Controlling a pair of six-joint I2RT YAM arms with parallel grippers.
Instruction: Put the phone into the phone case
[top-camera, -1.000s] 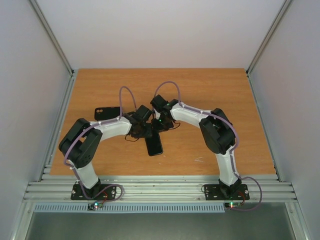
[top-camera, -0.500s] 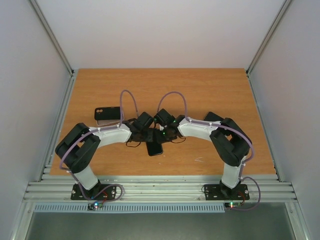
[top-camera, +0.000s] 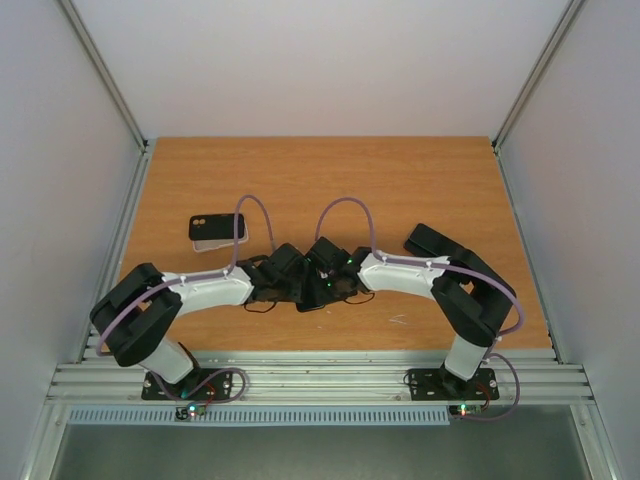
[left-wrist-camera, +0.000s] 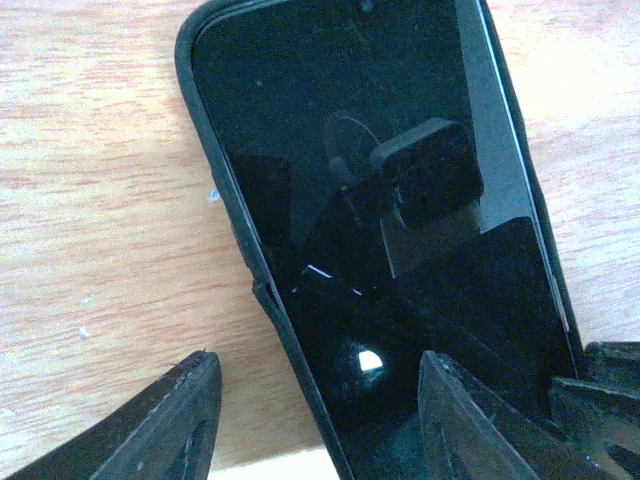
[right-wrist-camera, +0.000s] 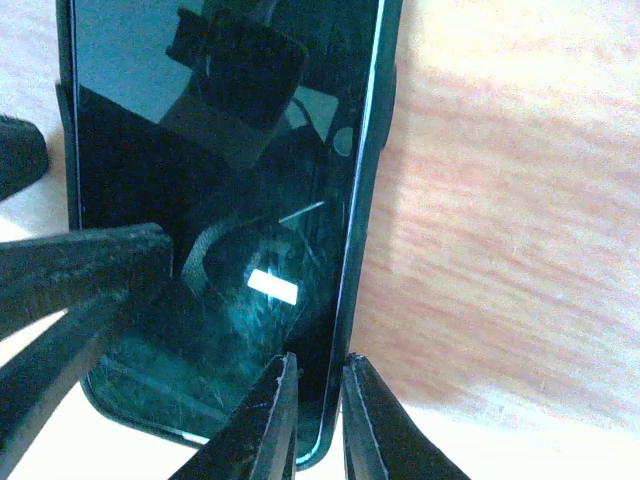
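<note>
Left jaws part open, right jaws nearly closed, set low over the phone (left-wrist-camera: 400, 300) edges

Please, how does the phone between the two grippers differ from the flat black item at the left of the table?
The phone shows a glossy screen; the black item a plain face with small openings at one end. The phone lies on the wooden table, the black item on something pale. The left gripper and right gripper hold their jaws over the phone; nothing touches the black item. Both are dark and flat.
</note>
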